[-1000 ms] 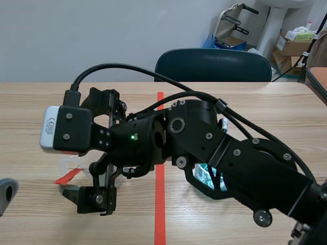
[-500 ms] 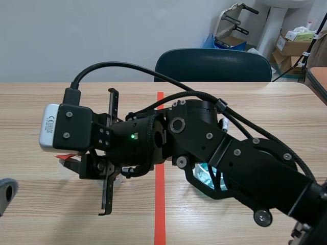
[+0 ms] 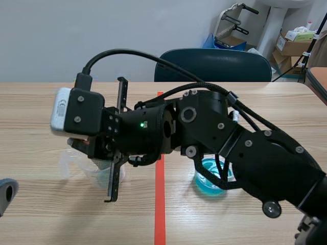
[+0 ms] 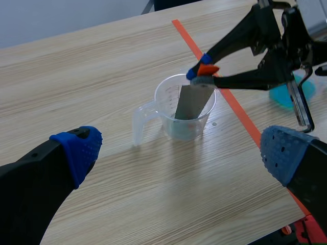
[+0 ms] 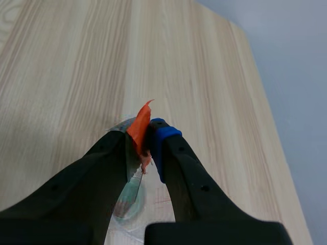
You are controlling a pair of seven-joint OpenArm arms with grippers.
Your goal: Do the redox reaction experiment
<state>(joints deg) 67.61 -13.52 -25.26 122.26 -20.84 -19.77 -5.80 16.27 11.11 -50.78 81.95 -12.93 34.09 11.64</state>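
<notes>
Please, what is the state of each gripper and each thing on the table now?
Left gripper: open, empty.
Right gripper: shut on the metal strip.
Metal strip: held by its orange-taped top, lower end inside the clear cup.
Clear cup: upright on the table.
Small container: upright, holding blue liquid.

Right arm [image 3: 245,153]: enters low from the right and lies across the worktop [image 3: 41,102], past the middle into the left half. Right end effector [image 4: 203,71]: fingers pinched together on the top end of a grey metal strip [image 4: 191,102]. Left end effector [image 4: 179,153]: near left, low. Blue pads [image 4: 77,149] spread wide, nothing between them.
</notes>
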